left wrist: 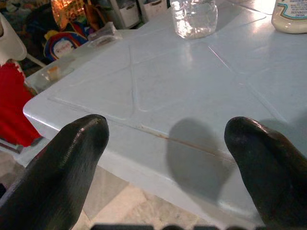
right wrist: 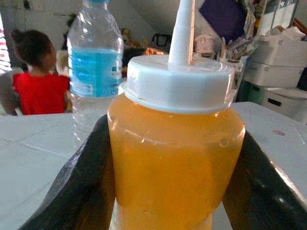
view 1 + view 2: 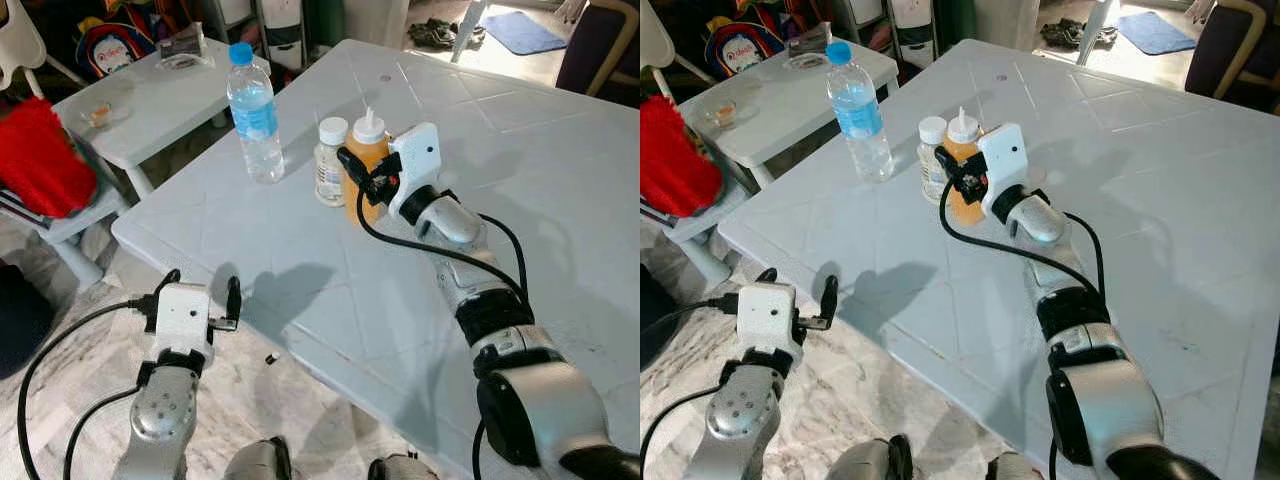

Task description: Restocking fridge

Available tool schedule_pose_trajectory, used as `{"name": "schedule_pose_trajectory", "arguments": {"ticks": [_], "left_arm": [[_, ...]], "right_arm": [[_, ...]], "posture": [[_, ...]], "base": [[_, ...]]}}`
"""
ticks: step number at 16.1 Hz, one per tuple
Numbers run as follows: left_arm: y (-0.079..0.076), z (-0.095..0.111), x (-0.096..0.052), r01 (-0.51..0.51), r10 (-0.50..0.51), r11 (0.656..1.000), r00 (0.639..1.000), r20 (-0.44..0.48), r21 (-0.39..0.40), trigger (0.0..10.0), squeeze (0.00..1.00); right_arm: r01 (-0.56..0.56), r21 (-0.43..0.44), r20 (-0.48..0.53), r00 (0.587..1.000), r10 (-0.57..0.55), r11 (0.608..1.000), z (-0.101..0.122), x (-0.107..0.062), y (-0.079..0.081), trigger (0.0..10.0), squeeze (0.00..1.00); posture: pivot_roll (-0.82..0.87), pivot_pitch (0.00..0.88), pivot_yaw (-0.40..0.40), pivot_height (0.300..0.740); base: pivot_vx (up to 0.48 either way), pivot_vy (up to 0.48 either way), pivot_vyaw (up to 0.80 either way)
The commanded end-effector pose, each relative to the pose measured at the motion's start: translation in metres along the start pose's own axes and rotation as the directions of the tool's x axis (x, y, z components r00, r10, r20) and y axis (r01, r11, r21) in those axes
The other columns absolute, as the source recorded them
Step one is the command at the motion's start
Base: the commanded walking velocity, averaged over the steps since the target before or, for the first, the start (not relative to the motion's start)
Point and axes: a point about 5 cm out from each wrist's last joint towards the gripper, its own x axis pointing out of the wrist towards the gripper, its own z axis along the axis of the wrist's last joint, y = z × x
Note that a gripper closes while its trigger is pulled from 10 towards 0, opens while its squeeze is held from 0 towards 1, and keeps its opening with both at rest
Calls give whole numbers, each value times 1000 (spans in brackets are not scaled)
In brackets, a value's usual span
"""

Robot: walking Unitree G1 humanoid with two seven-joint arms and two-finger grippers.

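An orange sauce bottle point(image 3: 366, 140) with a white nozzle cap stands on the white table point(image 3: 530, 140), touching a small white-capped jar point(image 3: 330, 160) on its left. My right gripper point(image 3: 358, 178) is shut on the sauce bottle point(image 2: 175, 163), one black finger point(image 2: 86, 182) pressed to each side. A clear water bottle point(image 3: 255, 110) with a blue cap and label stands further left. My left gripper point(image 3: 203, 282) hangs open at the table's near edge, its fingers point(image 1: 72, 158) empty.
A smaller white table point(image 3: 150, 100) with small items stands at the back left, beside a seated child in a red shirt. The child sits beyond the table. A blue mat point(image 3: 520, 30) lies far back. Marble floor lies beneath me.
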Motion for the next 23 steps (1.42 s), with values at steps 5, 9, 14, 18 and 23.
{"name": "schedule_pose_trajectory", "arguments": {"ticks": [5, 9, 14, 18, 23], "left_arm": [[8, 4, 4, -42, 42, 999, 999, 11, 7, 10000, 0], [14, 10, 6, -115, 114, 993, 992, 46, 20, 10000, 0], [25, 7, 15, -213, 213, 977, 977, 21, 2, 10000, 0], [19, 4, 14, -205, 206, 979, 979, 13, -15, 10000, 0], [14, -1, 13, -193, 193, 981, 981, -4, -18, 10000, 0]], "right_arm": [[-97, 90, -21, 995, 100, 991, -11, -13, 40, 10000, 0], [59, 101, -27, 998, -56, 993, -20, -41, 51, 10000, 0], [299, 92, -129, 949, -286, 950, -33, -69, 26, 10000, 0], [277, 106, -134, 956, -263, 955, -37, -69, 35, 10000, 0], [252, 110, -155, 960, -234, 961, -37, -81, 49, 10000, 0]], "posture": [[26, 111, 75, 740], [35, 86, 34, 740], [0, 75, 19, 740], [1, 59, 9, 740], [-6, 51, 11, 740]], "base": [[0, 0, 0], [0, 0, 0], [0, 0, 0], [0, -63, 0], [0, 254, 158]]}}
